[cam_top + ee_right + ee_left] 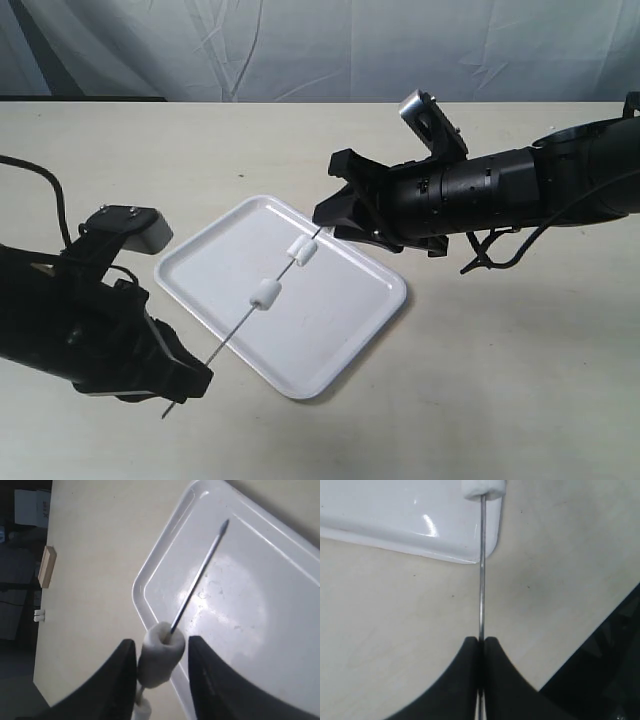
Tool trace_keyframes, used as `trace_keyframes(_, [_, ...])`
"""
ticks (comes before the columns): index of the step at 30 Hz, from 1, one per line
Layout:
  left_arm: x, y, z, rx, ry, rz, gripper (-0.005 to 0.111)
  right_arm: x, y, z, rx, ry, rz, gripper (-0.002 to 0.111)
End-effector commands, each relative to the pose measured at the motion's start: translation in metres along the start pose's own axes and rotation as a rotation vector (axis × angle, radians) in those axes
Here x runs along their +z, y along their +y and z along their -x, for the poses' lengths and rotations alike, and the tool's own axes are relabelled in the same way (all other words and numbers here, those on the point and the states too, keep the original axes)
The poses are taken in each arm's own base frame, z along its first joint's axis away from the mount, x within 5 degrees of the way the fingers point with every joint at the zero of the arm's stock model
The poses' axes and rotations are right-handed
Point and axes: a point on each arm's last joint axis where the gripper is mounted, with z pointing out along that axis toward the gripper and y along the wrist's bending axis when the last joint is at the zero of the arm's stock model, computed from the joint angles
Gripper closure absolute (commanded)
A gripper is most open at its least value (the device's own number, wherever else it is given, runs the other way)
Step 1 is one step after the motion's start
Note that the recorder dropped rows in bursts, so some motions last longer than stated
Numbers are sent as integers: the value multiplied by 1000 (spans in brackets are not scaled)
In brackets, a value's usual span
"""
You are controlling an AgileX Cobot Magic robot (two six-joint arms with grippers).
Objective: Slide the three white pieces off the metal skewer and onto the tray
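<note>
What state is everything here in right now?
Thin grey metal skewer: held in the air by one end.
Small white marshmallow-like pieces: threaded on the skewer.
Glossy white rectangular tray: flat on the table under them, none on it.
Left claw: shut on the skewer.
Right claw: open, straddling the end piece.

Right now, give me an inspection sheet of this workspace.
Surface: beige table, matte.
Job's things: white tray lies flat; metal skewer spans above it; white pieces are threaded on it, none on the tray.
Clutter: small tan block by the table's edge.
Hands: left hand shut on the skewer's end; right hand flanks the end piece, grip unclear.
Cables: black cable behind the left arm.
Surroundings: pale cloth backdrop.
</note>
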Motion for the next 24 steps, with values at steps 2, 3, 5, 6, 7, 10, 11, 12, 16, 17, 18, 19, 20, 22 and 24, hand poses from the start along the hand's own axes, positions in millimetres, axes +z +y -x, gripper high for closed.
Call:
trace_keyframes(2, [0,-8,1,15,-28,-70,107,0,2,2,-7,-2,10,80])
trace_keyframes(3, [0,-8,1,16,-29,-68,107,0,2,2,-7,-2,10,81])
trace_keyframes(5, [0,-7,1,22,-31,-60,107,0,2,2,-7,-2,10,83])
trace_keyframes(6, [0,-7,1,24,-30,-59,107,0,2,2,-7,-2,10,84])
trace_keyframes(7, [0,-7,1,25,-30,-58,107,0,2,2,-7,-2,10,85])
trace_keyframes(10, [0,-7,1,26,-27,-55,107,0,2,2,-7,-2,10,85])
trace_keyframes(11, [0,-6,1,31,-24,-51,107,0,2,2,-7,-2,10,85])
trace_keyframes(12, [0,-6,0,30,-21,-46,107,0,2,2,-7,-2,10,85])
trace_keyframes(16, [0,-3,-3,35,11,-10,107,0,2,2,-7,-2,10,85])
trace_keyframes(17, [0,-2,-3,39,17,1,107,0,2,2,-7,-2,10,85])
trace_keyframes(18, [0,-1,-3,36,20,10,107,0,2,2,-7,-2,10,85])
trace_keyframes(19, [0,-1,-3,39,21,12,107,0,2,2,-7,-2,10,85])
trace_keyframes(20, [0,-1,-3,39,21,12,107,0,2,2,-7,-1,12,85])
trace_keyframes(22, [0,0,-3,37,16,15,107,0,2,1,-7,0,14,85])
trace_keyframes(24, [0,0,-2,37,12,17,107,0,3,1,-7,3,20,85])
